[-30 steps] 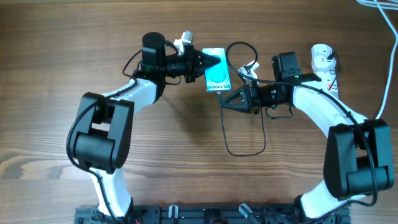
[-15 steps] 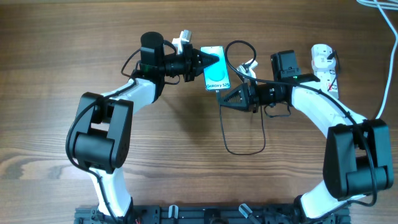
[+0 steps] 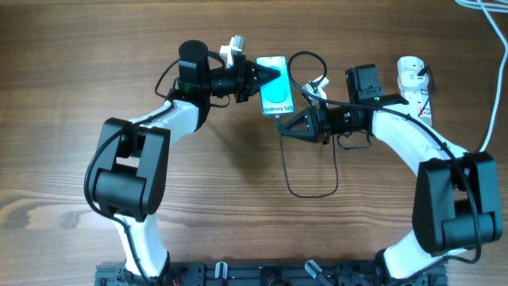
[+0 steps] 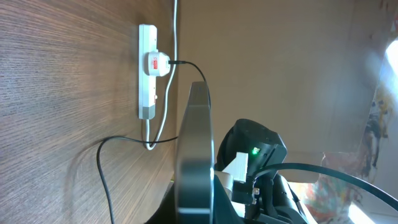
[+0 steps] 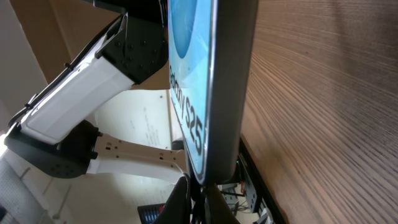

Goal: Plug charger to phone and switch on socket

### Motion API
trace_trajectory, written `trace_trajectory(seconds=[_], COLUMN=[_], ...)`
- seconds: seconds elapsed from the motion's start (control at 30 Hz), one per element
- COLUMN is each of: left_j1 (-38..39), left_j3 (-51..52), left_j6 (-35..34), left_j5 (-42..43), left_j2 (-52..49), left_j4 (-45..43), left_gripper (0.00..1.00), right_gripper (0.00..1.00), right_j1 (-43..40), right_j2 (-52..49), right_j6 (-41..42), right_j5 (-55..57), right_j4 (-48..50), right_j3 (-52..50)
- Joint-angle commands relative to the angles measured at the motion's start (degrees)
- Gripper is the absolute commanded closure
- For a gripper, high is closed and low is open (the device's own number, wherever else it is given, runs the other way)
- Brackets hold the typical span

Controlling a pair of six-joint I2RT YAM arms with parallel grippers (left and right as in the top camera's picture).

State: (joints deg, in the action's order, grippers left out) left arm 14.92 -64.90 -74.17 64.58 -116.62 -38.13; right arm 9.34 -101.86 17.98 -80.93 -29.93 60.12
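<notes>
The phone [image 3: 275, 89], teal screen with "Galaxy" text, is held off the table on its left edge by my left gripper [image 3: 268, 79], which is shut on it. My right gripper [image 3: 283, 124] is shut on the charger plug right at the phone's lower edge. The black charger cable [image 3: 287, 171] loops down from it over the table. In the right wrist view the phone [image 5: 231, 87] stands edge-on just above my right gripper [image 5: 198, 202]. In the left wrist view the phone [image 4: 195, 155] is edge-on in my left gripper [image 4: 196, 213]. The socket [image 3: 422, 103] lies at the far right and also shows in the left wrist view [image 4: 147, 74].
A thicker white cable [image 3: 494, 32] runs along the table's right edge from the far right corner. A black cable on my right arm arcs just right of the phone [image 3: 305, 57]. Both arms meet over the table's far middle.
My right gripper has barely moved, with the plug still at the phone's lower edge. The phone and left gripper barely moved.
</notes>
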Motion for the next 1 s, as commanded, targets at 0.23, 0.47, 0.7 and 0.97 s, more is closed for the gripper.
trace_trajectory(seconds=[0.23,0.47,0.7,0.97], left_j1=[-0.2,-0.2,-0.2,0.2], left_j3=[-1.2,-1.2,-1.2,-1.2], left_j6=[0.44,0.44,0.44,0.44], left_j5=[4.61,4.63,4.61,4.61], left_j2=[-0.39,-0.39,-0.39,-0.39], left_j4=[-0.48,-0.48,-0.48,-0.48], left_gripper=[0.96,0.96,0.96,0.96], right_gripper=[0.96,0.96,0.96,0.95], right_j1=[-0.22,-0.28,-1.36,-1.33], right_j2=[1.2,1.2,1.2,1.2], right_j6=[0.15,0.15,0.11,0.15], right_j5=[2.73,2.73,2.71,2.73], right_j4=[0.35,0.35,0.37,0.44], right_j3=[0.13,0.13,0.13,0.13])
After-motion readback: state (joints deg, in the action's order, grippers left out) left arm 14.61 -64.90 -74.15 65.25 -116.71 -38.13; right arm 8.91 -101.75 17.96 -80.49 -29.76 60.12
